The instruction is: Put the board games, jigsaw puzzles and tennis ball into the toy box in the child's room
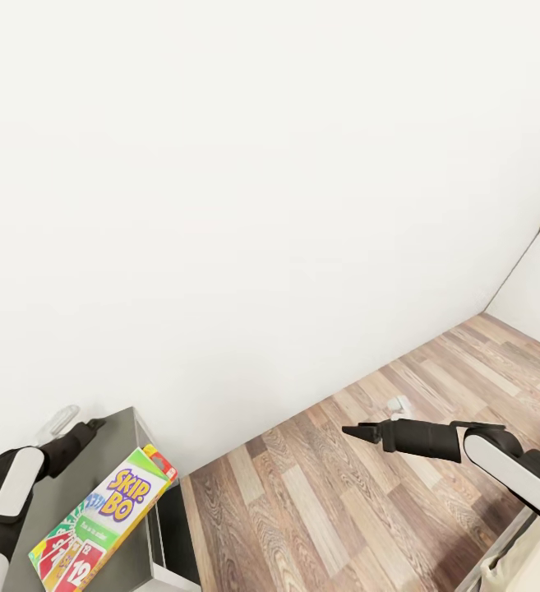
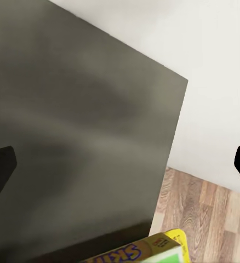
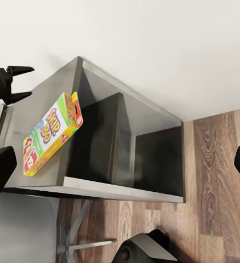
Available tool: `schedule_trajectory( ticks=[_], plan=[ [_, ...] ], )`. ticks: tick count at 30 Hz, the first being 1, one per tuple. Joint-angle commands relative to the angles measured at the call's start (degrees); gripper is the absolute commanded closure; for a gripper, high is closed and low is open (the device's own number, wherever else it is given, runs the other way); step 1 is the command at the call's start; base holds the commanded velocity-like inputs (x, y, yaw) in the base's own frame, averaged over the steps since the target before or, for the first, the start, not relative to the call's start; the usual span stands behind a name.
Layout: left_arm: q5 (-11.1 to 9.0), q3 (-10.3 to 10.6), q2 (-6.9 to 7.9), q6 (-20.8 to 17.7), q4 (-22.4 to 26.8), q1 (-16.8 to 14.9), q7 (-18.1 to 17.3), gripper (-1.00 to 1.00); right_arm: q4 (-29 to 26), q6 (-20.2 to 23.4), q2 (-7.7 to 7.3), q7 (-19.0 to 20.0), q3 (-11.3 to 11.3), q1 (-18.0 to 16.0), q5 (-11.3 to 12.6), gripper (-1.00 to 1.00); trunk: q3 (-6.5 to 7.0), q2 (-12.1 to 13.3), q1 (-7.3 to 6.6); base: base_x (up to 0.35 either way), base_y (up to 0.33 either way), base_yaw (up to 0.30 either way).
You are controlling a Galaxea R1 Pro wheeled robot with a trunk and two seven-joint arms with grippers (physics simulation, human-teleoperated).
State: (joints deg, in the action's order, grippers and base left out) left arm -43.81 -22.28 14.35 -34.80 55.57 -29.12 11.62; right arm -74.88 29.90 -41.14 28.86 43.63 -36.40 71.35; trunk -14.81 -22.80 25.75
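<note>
Lying flat on the dark grey cabinet (image 1: 97,444) top, the Skip-Bo game box (image 1: 101,520) sits just beside the left hand (image 1: 95,425), overhanging the cabinet's edge above the wood floor (image 1: 319,510). The left hand's fingers stand apart, holding nothing. The right hand (image 1: 360,431) hovers over the floor, well apart from the box, open and empty.

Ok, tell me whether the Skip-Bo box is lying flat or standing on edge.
Lying flat. The Skip-Bo box rests face up on the grey cabinet top, one corner overhanging the edge.
</note>
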Motion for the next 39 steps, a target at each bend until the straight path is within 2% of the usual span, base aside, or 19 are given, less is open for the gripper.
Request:
schedule_trajectory(
  ticks=[1, 9, 11, 12, 14, 17, 19, 22, 24, 25, 26, 27, 29, 30, 32, 33, 35, 39],
  plan=[
    [-0.7, 0.0, -0.01, -0.3, 0.4, 0.0, 0.5, -1.00, 0.0, 0.2, -0.02, 0.0, 0.1, -0.1, 0.5, -1.00, -0.11, -0.1, 0.04, 0.000, 0.000, 0.000],
    [-1.1, 0.1, -0.40, -1.0, 4.2, 1.0, 0.4, -1.00, 0.0, 0.2, 0.56, 0.0, 0.1, -0.1, 0.4, -1.00, -0.11, -0.1, 0.04, 0.000, 0.000, 0.000],
    [-1.2, 0.2, -0.89, -1.8, 7.2, 2.0, 0.4, -1.00, 0.0, 0.2, 0.77, 0.0, 0.2, -0.1, 0.4, -1.00, -0.11, -0.1, 0.04, 0.000, 0.000, 0.000],
    [-1.2, 0.2, -0.89, -1.8, 7.2, 2.0, 0.4, -1.00, 0.0, 0.2, 0.77, 0.0, 0.2, -0.1, 0.4, -1.00, -0.11, -0.1, 0.04, 0.000, 0.000, 0.000],
    [-1.2, 0.2, -1.88, -3.0, 10.9, 3.2, 0.4, -1.00, 0.0, 0.2, 0.97, -0.1, 0.2, -0.1, 0.4, -1.00, -0.11, -0.1, 0.04, 0.000, 0.000, 0.000],
    [-1.2, 0.3, -2.54, -3.6, 12.9, 3.9, 0.4, -1.00, 0.0, 0.2, 1.15, -0.2, 0.2, -0.1, 0.3, -1.00, -0.11, -0.1, 0.04, 0.000, 0.000, 0.000],
    [-1.2, 0.4, -4.12, -5.0, 16.6, 5.3, 0.5, -1.00, 0.1, 0.2, 1.64, -0.4, 0.2, -0.1, 0.3, -1.00, -0.11, -0.1, 0.04, 0.000, 0.000, 0.000],
    [-1.2, 0.5, -5.00, -5.9, 18.4, 6.0, 0.6, -1.00, 0.2, 0.2, 1.93, -0.5, 0.2, -0.1, 0.3, -1.00, -0.11, -0.1, 0.04, 0.000, 0.000, 0.000],
    [-1.0, 0.7, -6.90, -7.9, 21.8, 7.6, 0.7, -1.00, 0.5, 0.3, 2.54, -0.7, 0.2, -0.1, 0.3, -1.00, -0.11, -0.1, 0.04, 0.000, 0.000, 0.000],
    [-1.0, 0.7, -6.90, -7.9, 21.8, 7.6, 0.7, -1.00, 0.5, 0.3, 2.54, -0.7, 0.2, -0.1, 0.3, -1.00, -0.11, -0.1, 0.04, 0.000, 0.000, 0.000],
    [-0.9, 0.8, -7.82, -8.8, 23.5, 8.4, 0.8, -1.00, 0.6, 0.3, 2.82, -0.7, 0.2, -0.1, 0.3, -1.00, -0.11, -0.1, 0.04, 0.000, 0.000, 0.000],
    [-0.9, 0.8, -7.82, -8.8, 23.5, 8.4, 0.8, -1.00, 0.6, 0.3, 2.82, -0.7, 0.2, -0.1, 0.3, -1.00, -0.11, -0.1, 0.04, 0.000, 0.000, 0.000],
    [-0.8, 1.1, -9.55, -10.0, 26.9, 10.0, 0.8, -1.00, 0.7, 0.3, 3.26, -0.8, 0.2, -0.1, 0.3, -1.00, -0.11, -0.1, 0.04, 0.000, 0.000, 0.000],
    [-0.8, 1.1, -9.55, -10.0, 26.9, 10.0, 0.8, -1.00, 0.7, 0.3, 3.26, -0.8, 0.2, -0.1, 0.3, -1.00, -0.11, -0.1, 0.04, 0.000, 0.000, 0.000],
    [-0.8, 1.4, -10.97, -11.0, 30.2, 11.5, 0.9, -1.00, 0.8, 0.4, 3.56, -0.8, 0.1, -0.1, 0.3, -1.00, -0.11, -0.1, 0.04, 0.000, 0.000, 0.000],
    [-0.8, 1.4, -10.97, -11.0, 30.2, 11.5, 0.9, -1.00, 0.8, 0.4, 3.56, -0.8, 0.1, -0.1, 0.3, -1.00, -0.11, -0.1, 0.04, 0.000, 0.000, 0.000],
    [-0.8, 2.1, -12.19, -11.7, 32.5, 12.9, 0.9, -1.00, 0.9, 0.5, 3.77, -0.8, 0.1, -0.1, 0.3, -1.00, -0.11, -0.1, 0.04, 0.000, 0.000, 0.000],
    [-0.8, 3.4, -13.17, -12.1, 33.9, 13.8, 0.9, -1.00, 1.0, 0.6, 3.90, -0.8, 0.1, -0.1, 0.3, -1.00, -0.11, -0.1, 0.04, 0.000, 0.000, 0.000]
  ],
)
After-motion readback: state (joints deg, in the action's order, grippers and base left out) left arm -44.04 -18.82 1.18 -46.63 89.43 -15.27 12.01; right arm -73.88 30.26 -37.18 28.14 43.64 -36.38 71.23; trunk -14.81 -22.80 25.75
